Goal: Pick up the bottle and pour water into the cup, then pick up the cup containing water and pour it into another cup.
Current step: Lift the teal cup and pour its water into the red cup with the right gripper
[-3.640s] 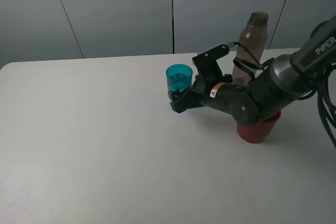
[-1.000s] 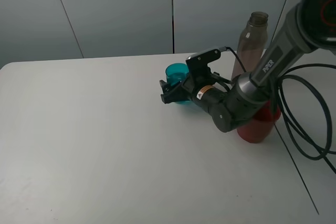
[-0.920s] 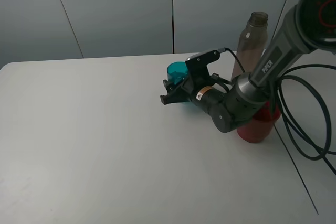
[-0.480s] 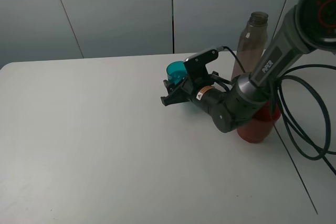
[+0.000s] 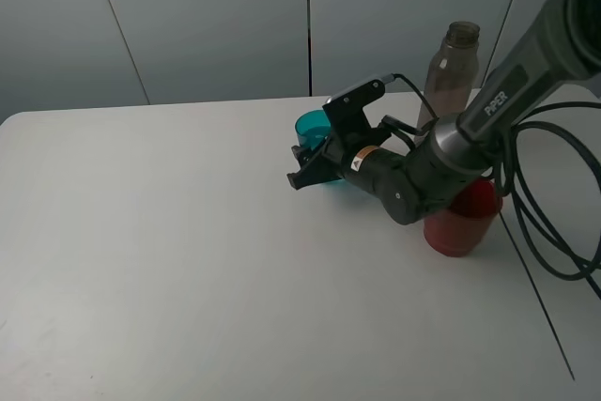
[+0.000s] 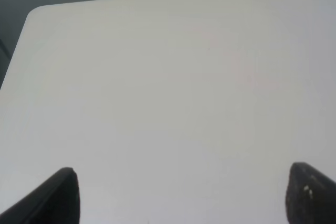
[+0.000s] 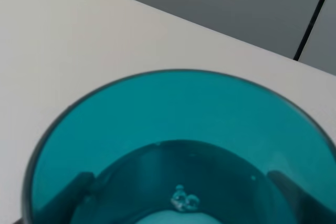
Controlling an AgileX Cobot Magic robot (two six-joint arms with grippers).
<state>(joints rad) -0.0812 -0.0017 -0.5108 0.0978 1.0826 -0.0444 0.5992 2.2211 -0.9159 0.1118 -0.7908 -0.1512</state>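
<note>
The cup, a teal translucent tumbler, stands at the middle rear of the white table. My right gripper is shut on the cup, low on its wall. In the right wrist view the cup fills the picture, with a few drops at its bottom and dark fingers showing through both sides. The smoky bottle stands upright behind the right arm, uncapped. The red cup stands to the right, partly hidden by the arm. My left gripper hangs open over bare table, holding nothing.
The right arm's black cables loop over the table's right edge. A grey panelled wall runs along the table's back edge. In the left wrist view the table's far corner shows.
The right gripper's jaws have closed onto the teal cup over the last second. The arm's elbow has shifted slightly. Bottle and red cup have not moved.
</note>
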